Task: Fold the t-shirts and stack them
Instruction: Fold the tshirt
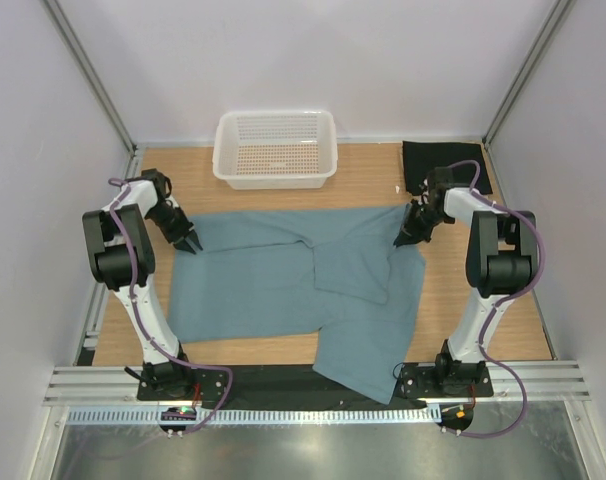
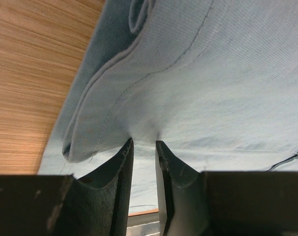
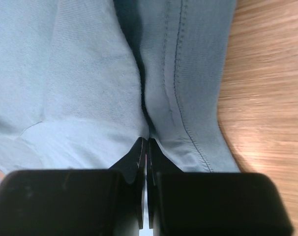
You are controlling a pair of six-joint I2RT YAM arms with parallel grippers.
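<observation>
Left end effector point(image 2: 144, 142): jaws narrowly parted over the teal shirt point(image 1: 273, 285), with nothing pinched at the tips.
Right end effector point(image 3: 147, 141): jaws pressed together on a raised fold of the same shirt, beside a stitched hem.
Teal shirt: lies mid-worktop point(image 1: 483, 290), mostly flat. A flap is folded over right of centre, and the near right part runs past the near edge.
Grip points: the far left and far right corners, one per arm.
Key relation: the far edge runs left to right between the two end effectors, and the body lies nearward of both. A fold would likely carry that edge toward the bases, with both arms equally placed.
Long axis: across the worktop, left to right.
Black shirt point(image 1: 438, 160): far right corner, just behind the right arm.
Basket point(image 1: 275, 180): far centre, well apart from the teal shirt.
Count: two shirts seen (one teal, one black), one basket, two arms.
</observation>
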